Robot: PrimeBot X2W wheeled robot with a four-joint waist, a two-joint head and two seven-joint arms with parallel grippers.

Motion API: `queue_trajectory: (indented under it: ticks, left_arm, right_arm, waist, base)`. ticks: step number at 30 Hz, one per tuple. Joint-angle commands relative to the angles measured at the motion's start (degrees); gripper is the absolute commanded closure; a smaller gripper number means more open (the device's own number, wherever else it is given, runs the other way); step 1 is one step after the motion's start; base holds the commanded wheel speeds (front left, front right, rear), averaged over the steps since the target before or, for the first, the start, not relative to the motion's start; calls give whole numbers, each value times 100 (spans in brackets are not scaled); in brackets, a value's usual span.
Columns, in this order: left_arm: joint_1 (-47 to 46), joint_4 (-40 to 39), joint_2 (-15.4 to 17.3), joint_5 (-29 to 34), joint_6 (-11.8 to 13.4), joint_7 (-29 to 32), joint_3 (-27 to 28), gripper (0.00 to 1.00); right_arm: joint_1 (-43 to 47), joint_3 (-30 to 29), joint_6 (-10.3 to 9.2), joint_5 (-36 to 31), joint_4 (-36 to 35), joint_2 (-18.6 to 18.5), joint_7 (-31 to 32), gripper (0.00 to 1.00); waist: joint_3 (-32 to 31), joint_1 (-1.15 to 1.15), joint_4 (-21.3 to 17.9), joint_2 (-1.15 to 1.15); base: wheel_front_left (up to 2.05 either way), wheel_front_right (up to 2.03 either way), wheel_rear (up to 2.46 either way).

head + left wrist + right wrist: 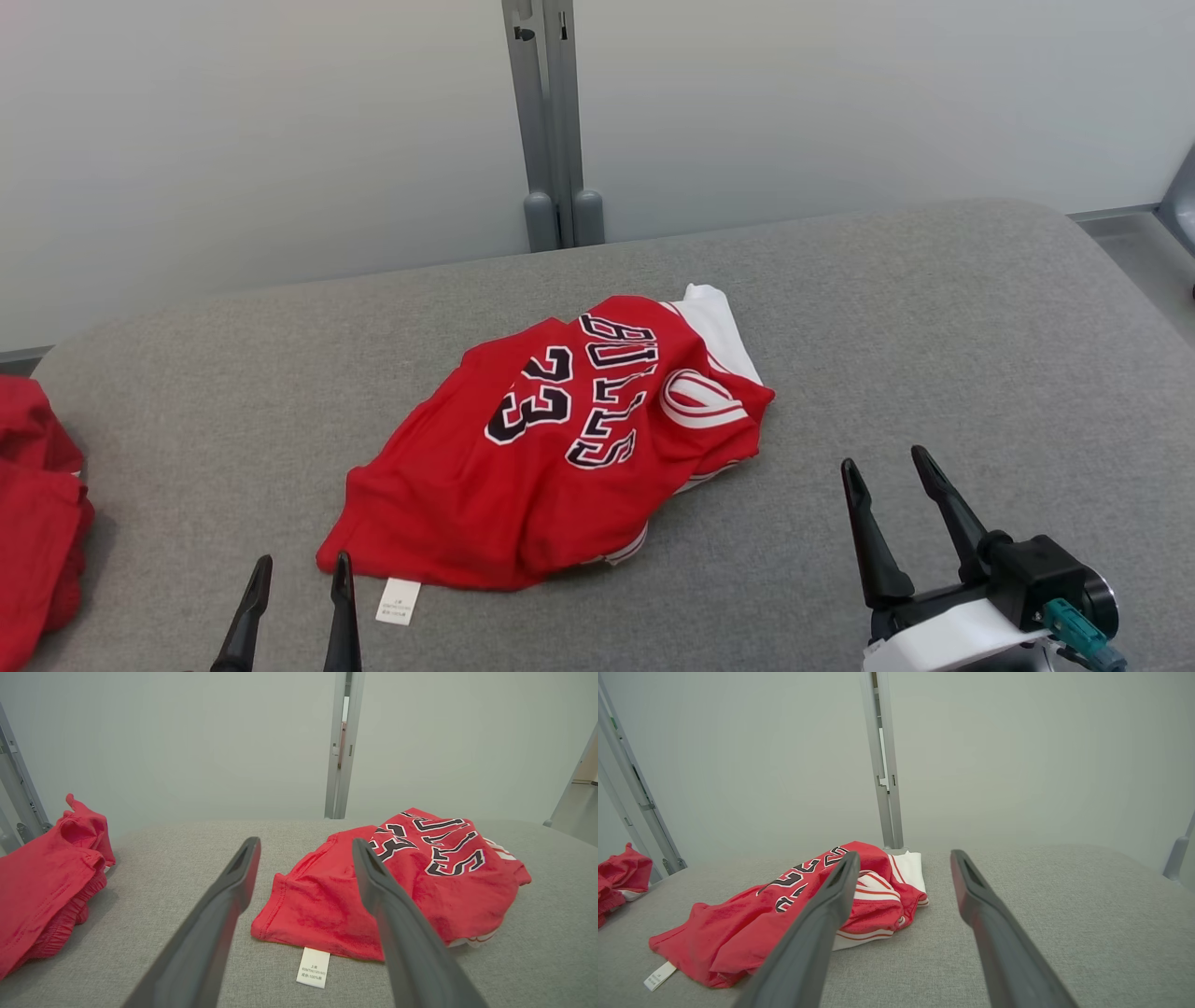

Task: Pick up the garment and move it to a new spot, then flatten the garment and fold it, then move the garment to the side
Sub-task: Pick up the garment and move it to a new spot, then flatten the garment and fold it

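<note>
The garment is a red jersey with black-and-white lettering, the number 23 and white trim. It lies crumpled in a loose heap in the middle of the grey table. A white label sticks out at its near left corner. My left gripper stands open just short of that corner, nothing between its fingers. Off to the garment's right, my right gripper is open and empty, apart from the cloth. The left wrist view has the garment ahead and right; in the right wrist view the garment lies ahead and left.
A pile of other red clothes lies at the table's left edge, also in the left wrist view as red clothes. A grey metal post stands against the pale wall behind the table. Bare grey table stretches to the right.
</note>
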Motion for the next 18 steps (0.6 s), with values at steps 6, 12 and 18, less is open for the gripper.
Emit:
queue_trajectory:
  ticks: [6,12,18]
  left_arm:
    - [-57,24,1,73,38,0,-103,0]
    - [-62,9,1,91,31,-1,-153,0]
    - [-34,-21,1,126,69,0,-208,0]
  right_arm:
    - [25,-61,-4,59,-27,-13,-1,0]
    - [62,-81,-4,27,-33,-14,0,0]
    - [70,-81,-4,18,-29,-14,0,0]
  waist:
    - [2,0,163,0]
    - [-16,0,253,0]
    - [-26,0,291,0]
  base:
    - [0,0,0]
    - [0,0,0]
    - [0,0,0]
